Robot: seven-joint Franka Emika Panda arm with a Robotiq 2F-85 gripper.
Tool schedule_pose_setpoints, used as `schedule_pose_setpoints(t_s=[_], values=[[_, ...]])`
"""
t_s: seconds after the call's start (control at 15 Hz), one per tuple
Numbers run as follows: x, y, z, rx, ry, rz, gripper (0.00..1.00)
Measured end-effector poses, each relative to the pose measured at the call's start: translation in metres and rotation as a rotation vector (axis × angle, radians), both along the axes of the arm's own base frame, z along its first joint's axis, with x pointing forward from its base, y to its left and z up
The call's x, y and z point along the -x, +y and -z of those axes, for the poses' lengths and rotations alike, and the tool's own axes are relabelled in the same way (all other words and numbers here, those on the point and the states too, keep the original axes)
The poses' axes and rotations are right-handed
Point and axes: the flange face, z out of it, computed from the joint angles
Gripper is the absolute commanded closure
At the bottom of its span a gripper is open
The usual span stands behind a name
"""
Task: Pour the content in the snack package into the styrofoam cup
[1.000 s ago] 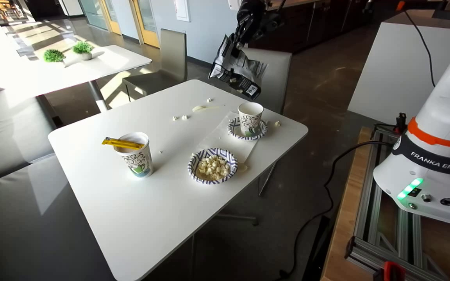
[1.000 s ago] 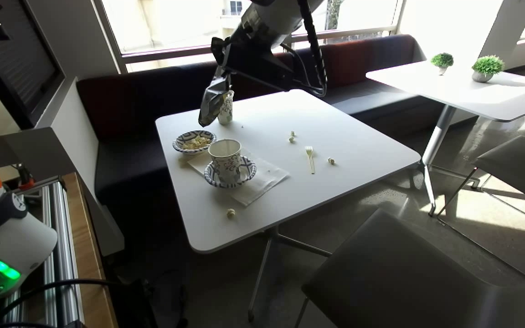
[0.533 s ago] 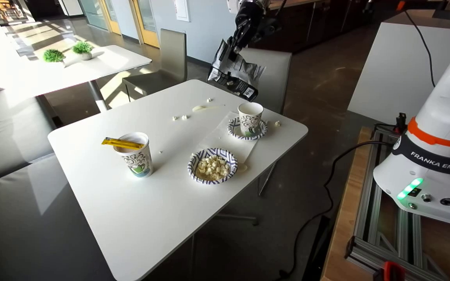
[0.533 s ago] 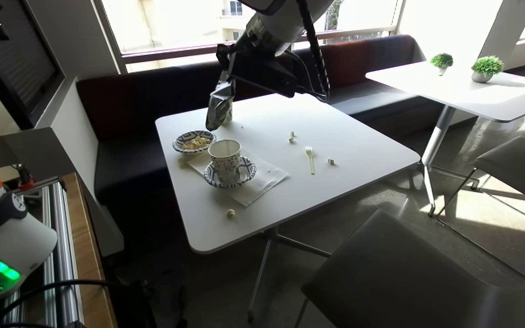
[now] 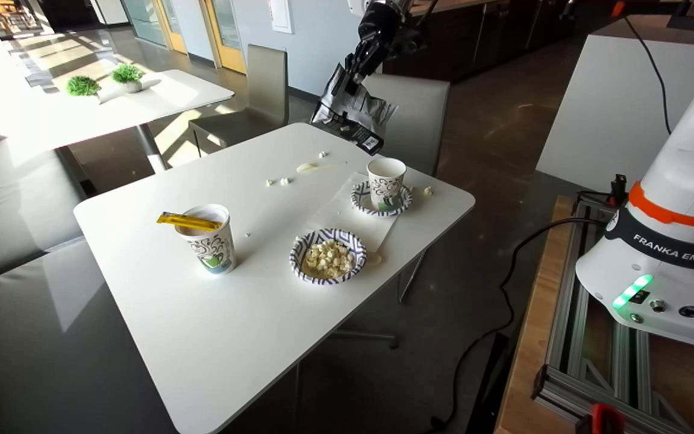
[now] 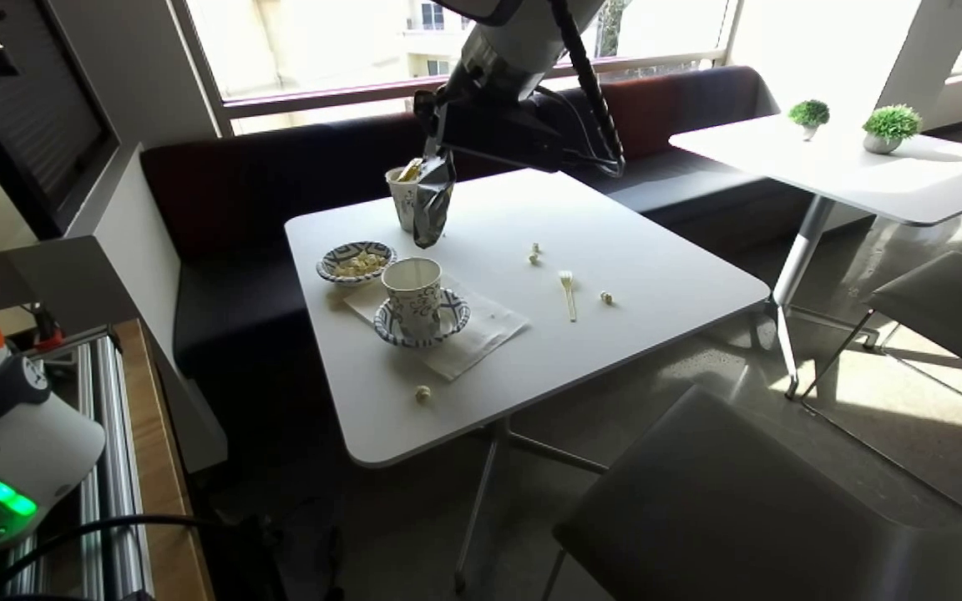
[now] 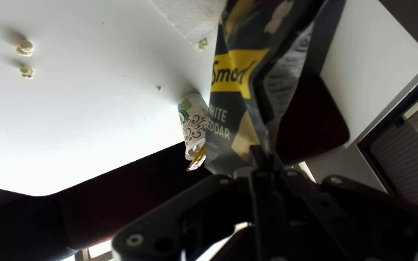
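The snack package (image 5: 354,114) is a dark foil pouch with a yellow label. It hangs tilted above the table and also shows in an exterior view (image 6: 432,204) and the wrist view (image 7: 230,108). My gripper (image 5: 353,78) is shut on its upper edge; its fingertips (image 7: 261,159) pinch the foil. A white patterned cup (image 5: 385,184) stands upright on a small patterned plate (image 5: 361,205); it also shows in an exterior view (image 6: 414,292). The pouch is beyond this cup, apart from it. A second patterned cup (image 5: 214,247) holds a yellow packet (image 5: 189,221). The pouch's contents are hidden.
A patterned bowl (image 5: 297,266) of popcorn stands near the table edge. A napkin (image 6: 481,338) lies under the plate. A pale fork (image 6: 568,294) and loose popcorn (image 6: 606,297) lie on the table (image 5: 250,313). Chairs (image 6: 715,492) and a bench (image 6: 239,284) stand around it.
The gripper and pouch have moved together away from the cup on the plate, leftward in an exterior view and rightward in another. The cup with the yellow packet is less covered. The cups stayed put.
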Motion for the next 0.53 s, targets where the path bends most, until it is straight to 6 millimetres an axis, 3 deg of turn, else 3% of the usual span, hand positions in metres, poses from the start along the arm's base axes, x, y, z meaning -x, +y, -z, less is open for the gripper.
schedule_pose_setpoints(t_s=[0.53], values=[[0.0077, 0.0073, -0.0032, -0.058, 0.060, -0.036, 1.00]])
